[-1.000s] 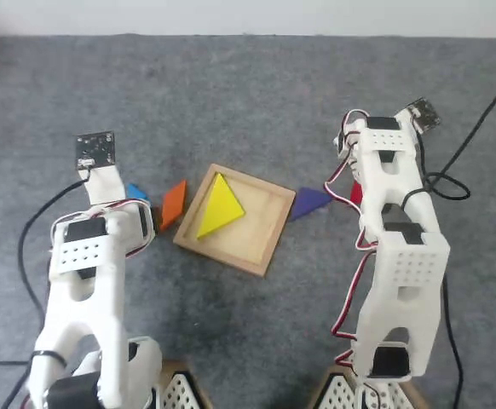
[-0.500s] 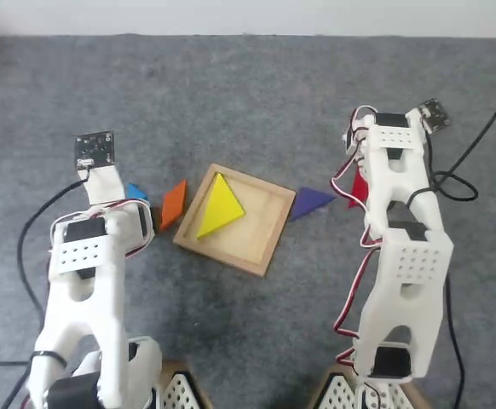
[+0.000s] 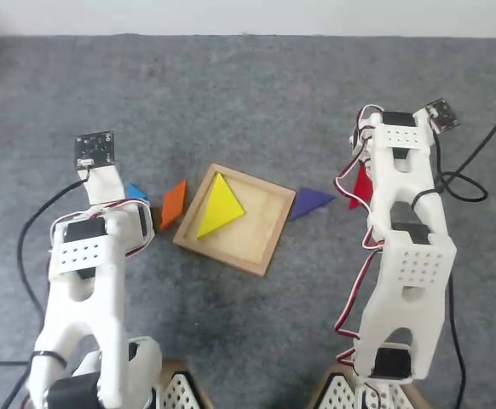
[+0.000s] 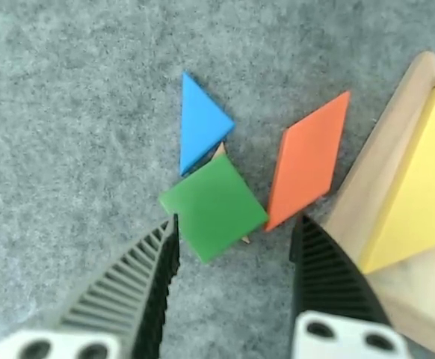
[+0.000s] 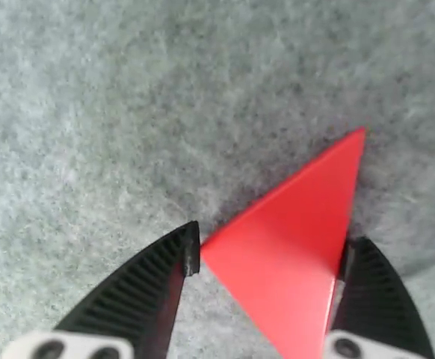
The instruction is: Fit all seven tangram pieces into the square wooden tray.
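Square wooden tray on grey carpet, yellow triangle inside, pale wall behind, left gripper spread empty by green square, right gripper spread astride red triangle

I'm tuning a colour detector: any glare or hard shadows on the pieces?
High view: even light, no glare on the yellow triangle. Left wrist view: no glare on the green square. Right wrist view: red triangle without glare, soft shadow along its edge.
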Controlling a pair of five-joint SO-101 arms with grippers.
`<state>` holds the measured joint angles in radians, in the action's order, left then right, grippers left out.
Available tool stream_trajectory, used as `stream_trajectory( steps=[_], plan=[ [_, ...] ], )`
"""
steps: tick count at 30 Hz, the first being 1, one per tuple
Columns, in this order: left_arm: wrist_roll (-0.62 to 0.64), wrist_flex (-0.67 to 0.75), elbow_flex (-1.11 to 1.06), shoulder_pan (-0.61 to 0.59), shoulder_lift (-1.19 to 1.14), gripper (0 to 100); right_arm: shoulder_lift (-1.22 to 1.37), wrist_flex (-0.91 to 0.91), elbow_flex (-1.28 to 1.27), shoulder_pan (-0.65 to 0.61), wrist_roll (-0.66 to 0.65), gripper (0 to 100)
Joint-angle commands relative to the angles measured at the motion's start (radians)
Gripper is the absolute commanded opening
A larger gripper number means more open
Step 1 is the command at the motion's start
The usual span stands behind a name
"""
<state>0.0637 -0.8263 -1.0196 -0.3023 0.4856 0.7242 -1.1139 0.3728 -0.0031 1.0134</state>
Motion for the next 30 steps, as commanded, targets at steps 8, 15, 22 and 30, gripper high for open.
stream_trajectory(
  steps=[8,15,22,30],
  plan=[
    [-0.011,0.017,0.002,0.002,0.038,24,0.012,0.004,0.049,-0.045,-0.069,25.2],
    [-0.011,0.017,0.002,0.002,0.038,24,0.01,0.004,0.049,-0.07,-0.1,32.6],
    [-0.011,0.017,0.002,0.002,0.038,24,0.012,-0.007,0.043,-0.073,-0.1,34.6],
    [-0.011,0.017,0.002,0.002,0.038,24,0.013,-0.012,0.044,-0.064,-0.1,32.9]
  ],
)
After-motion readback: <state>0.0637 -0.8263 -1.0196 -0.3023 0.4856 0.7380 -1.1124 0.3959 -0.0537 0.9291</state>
